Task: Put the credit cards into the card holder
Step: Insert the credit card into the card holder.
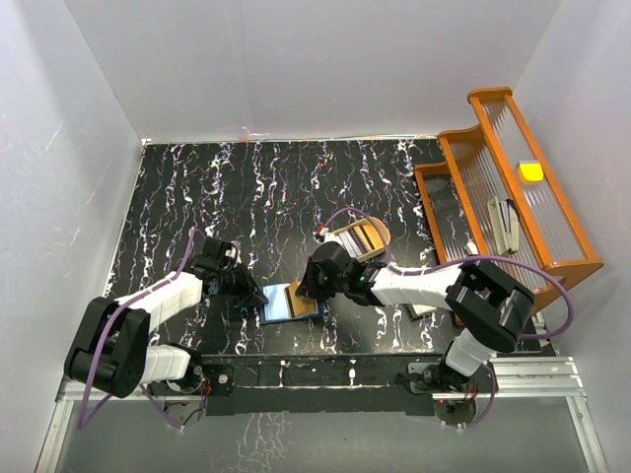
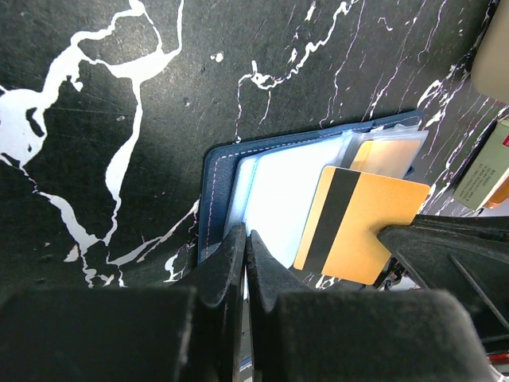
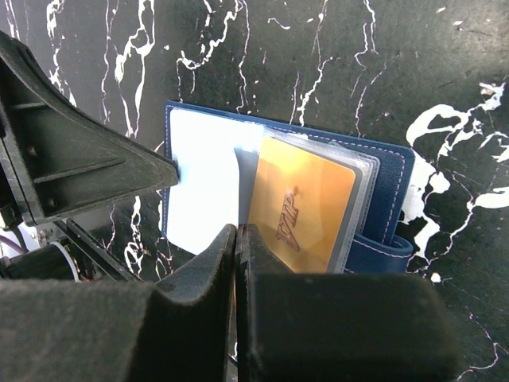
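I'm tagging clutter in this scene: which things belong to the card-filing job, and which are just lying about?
Job: orange card; card holder; left pincer; right pincer; tan tray.
Lying about: orange rack; yellow item on the rack.

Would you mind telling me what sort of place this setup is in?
Probably a robotics lab test cell: plain white walls box in a black marbled tabletop, and a left arm and right arm are bolted to a metal rail at its near edge.
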Available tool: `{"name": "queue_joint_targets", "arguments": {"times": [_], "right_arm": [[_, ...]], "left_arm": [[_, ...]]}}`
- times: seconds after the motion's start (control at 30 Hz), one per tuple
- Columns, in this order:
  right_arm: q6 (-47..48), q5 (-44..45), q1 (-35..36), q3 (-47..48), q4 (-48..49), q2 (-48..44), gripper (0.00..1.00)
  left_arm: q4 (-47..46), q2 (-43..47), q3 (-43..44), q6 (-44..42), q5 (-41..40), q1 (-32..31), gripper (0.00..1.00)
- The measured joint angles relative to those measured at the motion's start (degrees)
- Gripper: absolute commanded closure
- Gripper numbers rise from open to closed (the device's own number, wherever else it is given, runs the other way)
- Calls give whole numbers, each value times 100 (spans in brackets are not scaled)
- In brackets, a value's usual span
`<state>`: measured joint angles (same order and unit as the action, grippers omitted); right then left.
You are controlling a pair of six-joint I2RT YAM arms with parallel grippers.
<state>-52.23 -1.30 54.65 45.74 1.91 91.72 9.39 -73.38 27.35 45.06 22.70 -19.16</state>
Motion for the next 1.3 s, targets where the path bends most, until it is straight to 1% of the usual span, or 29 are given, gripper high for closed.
{"name": "queue_joint_targets", "arguments": {"times": [0.43, 0.63, 0.9, 1.3], "right_arm": [[-92, 140, 4, -66, 4, -50, 100], [-90, 221, 4, -184, -33, -251, 100], [-103, 173, 4, -247, 50, -240, 100], [-236, -76, -138, -560, 713, -177, 100]], "left_arm": [[2, 4, 0, 0, 0, -2, 100], [2, 11, -4, 4, 0, -2, 100], [-7, 20, -20, 17, 0, -2, 100], [-55, 42, -61, 52, 7, 0, 100]]}}
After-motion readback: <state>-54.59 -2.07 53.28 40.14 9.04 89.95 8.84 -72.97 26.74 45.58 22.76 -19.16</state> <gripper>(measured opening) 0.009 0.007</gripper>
